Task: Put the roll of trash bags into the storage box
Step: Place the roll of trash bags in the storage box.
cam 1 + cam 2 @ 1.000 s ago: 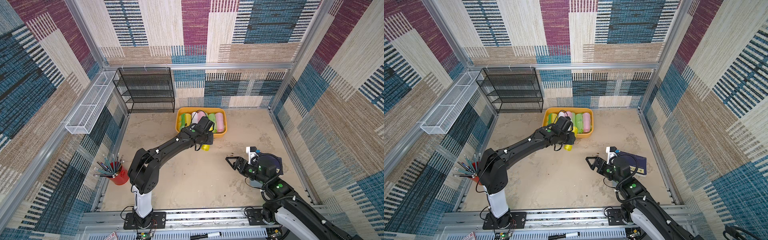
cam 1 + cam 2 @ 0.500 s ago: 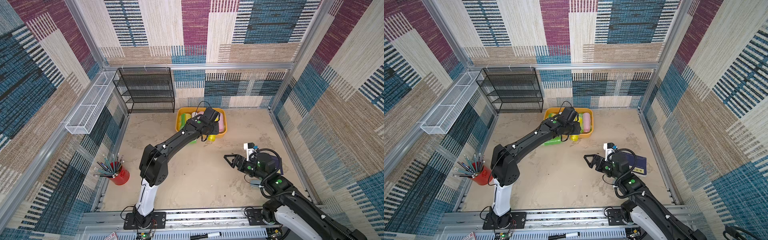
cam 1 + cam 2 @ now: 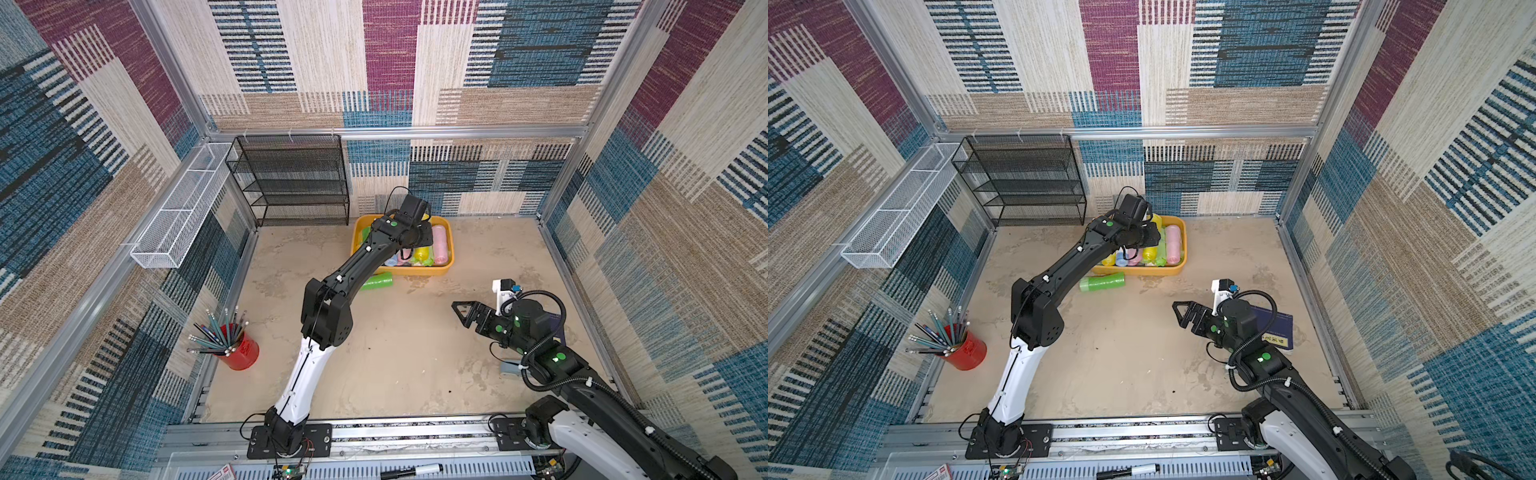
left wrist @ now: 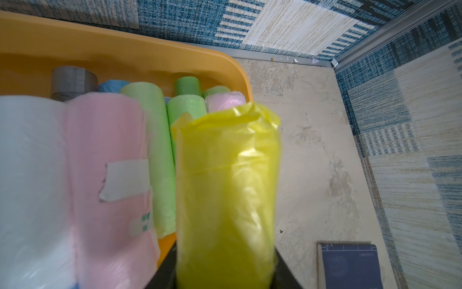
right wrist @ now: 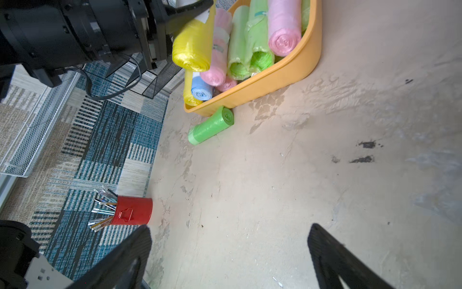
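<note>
Left pincer [image 4: 225,277] clamped on a yellow plastic roll of trash bags [image 4: 227,187] over the shallow orange-yellow storage box [image 5: 275,75]. Right pincer [image 3: 462,311] apart, empty.

Black arms [image 3: 357,266] — white base links [image 3: 303,374], green lights [image 3: 392,223], looped cables [image 3: 538,291]

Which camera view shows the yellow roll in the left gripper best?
The left wrist view: the yellow roll fills much of the frame, creases clear. The right wrist view shows its side and one end, smaller. In both top views the left arm hides most of it.
</note>
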### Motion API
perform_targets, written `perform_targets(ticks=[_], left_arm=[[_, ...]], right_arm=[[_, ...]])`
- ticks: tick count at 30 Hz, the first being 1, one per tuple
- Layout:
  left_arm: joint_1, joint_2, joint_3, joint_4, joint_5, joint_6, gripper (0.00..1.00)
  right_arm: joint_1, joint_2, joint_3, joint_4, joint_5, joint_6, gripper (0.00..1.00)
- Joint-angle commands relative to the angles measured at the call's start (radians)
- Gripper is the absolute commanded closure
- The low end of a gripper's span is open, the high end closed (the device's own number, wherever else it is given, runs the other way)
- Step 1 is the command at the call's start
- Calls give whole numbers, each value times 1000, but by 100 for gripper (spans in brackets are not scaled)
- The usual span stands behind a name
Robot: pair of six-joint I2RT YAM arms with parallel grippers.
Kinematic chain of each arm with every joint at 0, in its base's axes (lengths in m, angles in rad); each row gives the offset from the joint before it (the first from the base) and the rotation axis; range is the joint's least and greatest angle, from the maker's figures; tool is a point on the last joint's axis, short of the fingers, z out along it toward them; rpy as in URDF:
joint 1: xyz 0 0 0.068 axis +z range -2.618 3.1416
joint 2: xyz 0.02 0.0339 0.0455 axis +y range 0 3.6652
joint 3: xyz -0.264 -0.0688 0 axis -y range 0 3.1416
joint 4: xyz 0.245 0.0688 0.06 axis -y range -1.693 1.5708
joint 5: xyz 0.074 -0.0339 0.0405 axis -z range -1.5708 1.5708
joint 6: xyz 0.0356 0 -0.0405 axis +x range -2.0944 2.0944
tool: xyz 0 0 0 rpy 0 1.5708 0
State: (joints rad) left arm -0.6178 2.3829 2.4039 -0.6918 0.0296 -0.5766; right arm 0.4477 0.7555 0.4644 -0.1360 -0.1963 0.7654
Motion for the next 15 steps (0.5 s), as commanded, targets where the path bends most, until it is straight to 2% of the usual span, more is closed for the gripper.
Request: perform_targets(ticks=[1,5,11,13,15], left_arm=[[17,60,74,-2,63,-29,83],[36,127,136,12,102,-45,83],[63,156,139,45,103,-44,81],[71,160,137,64,114,-49,76],[76,165,137,83,128,-51,67]], right_arm=[[0,5,8,-10,51,-11,1],[0,19,5,0,62,-8,1],[0,55,3,4,64,11,1],[0,60,-3,17,64,19,1],[0,68,-4,22,64,25,1]])
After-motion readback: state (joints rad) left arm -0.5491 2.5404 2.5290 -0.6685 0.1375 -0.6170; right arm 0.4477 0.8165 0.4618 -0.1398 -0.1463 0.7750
